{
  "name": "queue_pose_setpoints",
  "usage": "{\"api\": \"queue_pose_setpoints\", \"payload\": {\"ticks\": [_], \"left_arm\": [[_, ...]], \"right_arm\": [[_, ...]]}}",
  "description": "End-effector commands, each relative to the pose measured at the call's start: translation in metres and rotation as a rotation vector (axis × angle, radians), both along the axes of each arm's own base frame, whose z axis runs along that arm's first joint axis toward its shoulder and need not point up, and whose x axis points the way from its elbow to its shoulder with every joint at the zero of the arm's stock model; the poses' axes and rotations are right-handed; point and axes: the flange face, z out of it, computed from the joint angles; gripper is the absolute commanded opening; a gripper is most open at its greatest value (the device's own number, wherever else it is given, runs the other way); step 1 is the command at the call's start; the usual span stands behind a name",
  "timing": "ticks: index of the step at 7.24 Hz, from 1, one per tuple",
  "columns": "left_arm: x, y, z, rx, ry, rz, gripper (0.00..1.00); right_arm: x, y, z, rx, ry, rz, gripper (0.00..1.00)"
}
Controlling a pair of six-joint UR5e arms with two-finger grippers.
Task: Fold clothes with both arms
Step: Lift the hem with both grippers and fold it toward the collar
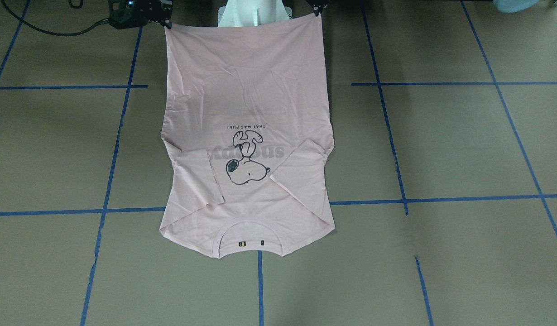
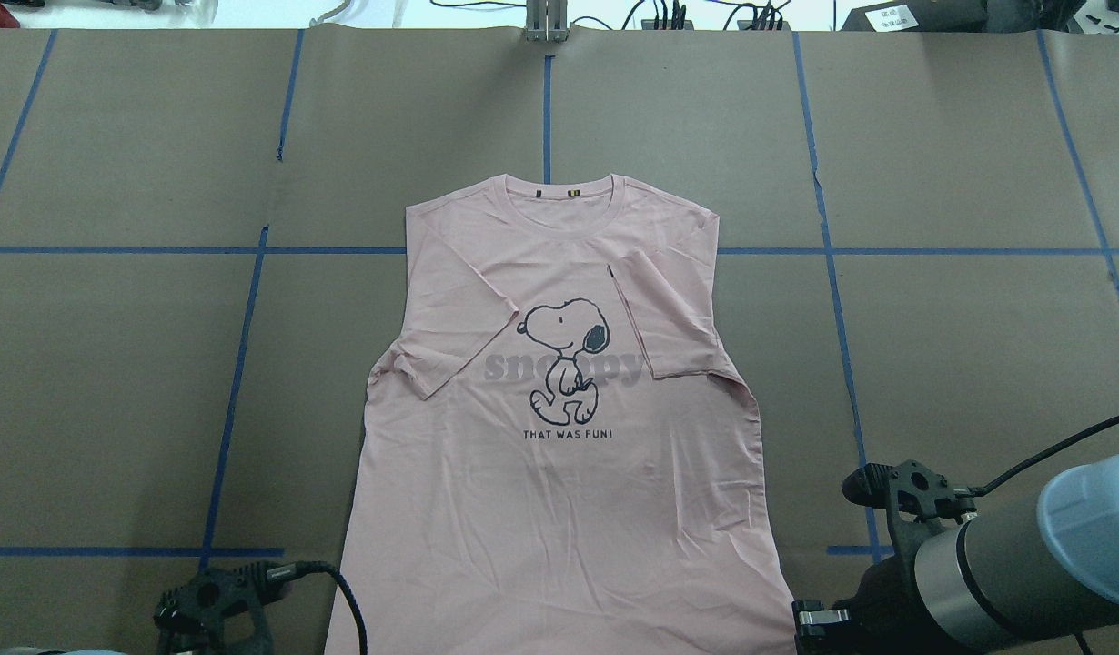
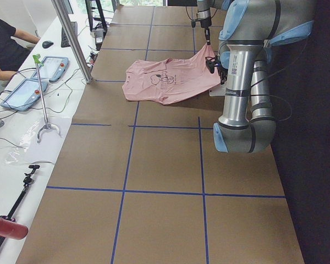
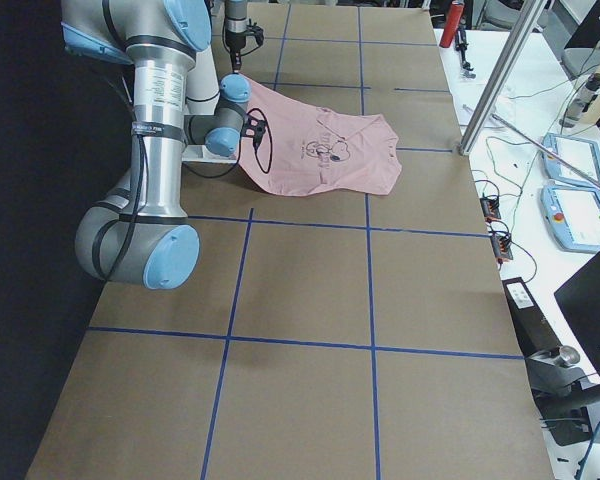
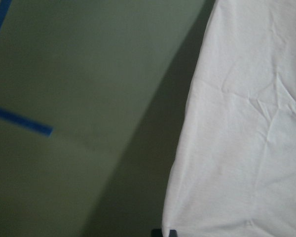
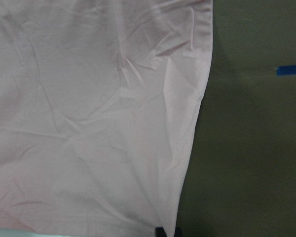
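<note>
The pale pink T-shirt [image 2: 559, 491] lies print side up on the brown table [image 2: 114, 382], collar at the far side and both sleeves folded in over the chest. The dog outline and grey lettering [image 2: 567, 359] show between the sleeves. My left gripper [image 1: 318, 11] is shut on one corner of the hem nearest the robot, and my right gripper [image 1: 168, 25] is shut on the other. The hem edge is raised off the table between them. Each wrist view shows mostly cloth and table, with only fingertips [image 5: 165, 232] [image 6: 166, 231] at the bottom edge.
Blue tape lines [image 2: 241, 364] divide the table into a grid. The white pedestal base [image 1: 253, 13] stands behind the raised hem. A side bench with tablets [image 3: 30, 88], cables and a metal post [image 3: 71, 38] runs along the far edge, where a person [image 3: 5, 44] sits.
</note>
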Motion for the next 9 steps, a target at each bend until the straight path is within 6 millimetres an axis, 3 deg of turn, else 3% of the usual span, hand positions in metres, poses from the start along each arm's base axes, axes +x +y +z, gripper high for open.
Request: {"api": "queue_pose_setpoints", "payload": {"ticks": [1, 2, 3, 5, 6, 8, 9], "left_arm": [[-0.007, 0.009, -0.007, -0.017, 0.011, 0.013, 0.00], [-0.011, -0.017, -0.008, 0.000, 0.018, -0.038, 0.00], [-0.024, -0.060, -0.018, 0.064, 0.050, -0.093, 0.00], [-0.031, -0.133, 0.000, 0.208, -0.008, -0.123, 0.00], [-0.030, -0.166, 0.010, 0.234, -0.044, -0.130, 0.00], [-0.019, -0.249, 0.011, 0.286, -0.082, -0.204, 0.00], [-0.003, -0.288, 0.033, 0.282, -0.072, -0.214, 0.00]], "right_arm": [[0.003, -0.004, -0.005, -0.004, -0.013, 0.006, 0.00], [-0.008, -0.022, -0.006, 0.003, -0.019, 0.048, 0.00], [-0.019, -0.059, -0.015, 0.019, -0.045, 0.119, 0.00], [-0.006, -0.127, -0.026, 0.056, -0.071, 0.242, 0.00], [-0.001, -0.154, -0.022, 0.083, -0.067, 0.283, 0.00], [-0.022, -0.226, -0.033, 0.089, -0.060, 0.380, 0.00], [-0.032, -0.261, -0.031, 0.096, -0.036, 0.414, 0.00]]}}
